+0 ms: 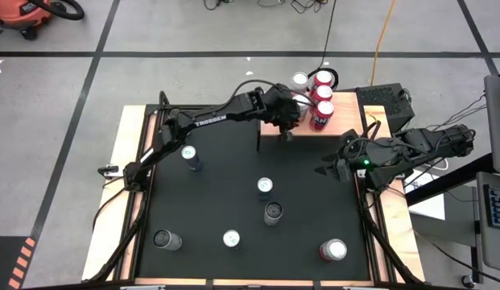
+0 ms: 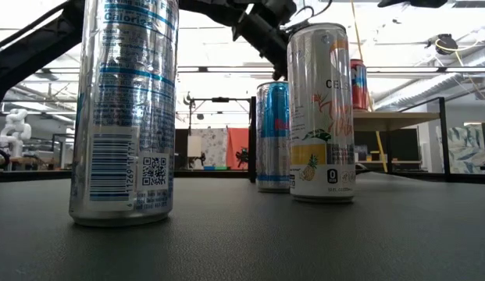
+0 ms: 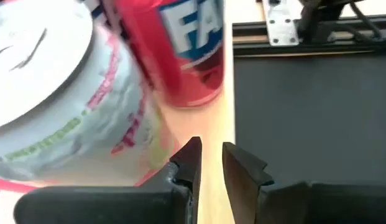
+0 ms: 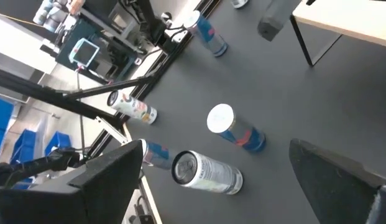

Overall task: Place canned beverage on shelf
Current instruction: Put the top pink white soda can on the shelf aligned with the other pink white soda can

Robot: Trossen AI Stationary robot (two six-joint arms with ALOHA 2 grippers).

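Black surface [image 1: 225, 201], cans scattered; left gripper [image 3: 211, 163] over shelf [image 1: 270, 127], jaws nearly closed, empty; right gripper [image 1: 324, 171] wide open.

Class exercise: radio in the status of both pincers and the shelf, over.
Left pincer over the shelf, nearly shut, empty. Right pincer open, waiting at table's right. Red cans on shelf. Nothing blocking.

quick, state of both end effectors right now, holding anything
left end effector: nearly shut, holding nothing, over the shelf beside the cans.
right end effector: open, empty, waiting at the table's right side.
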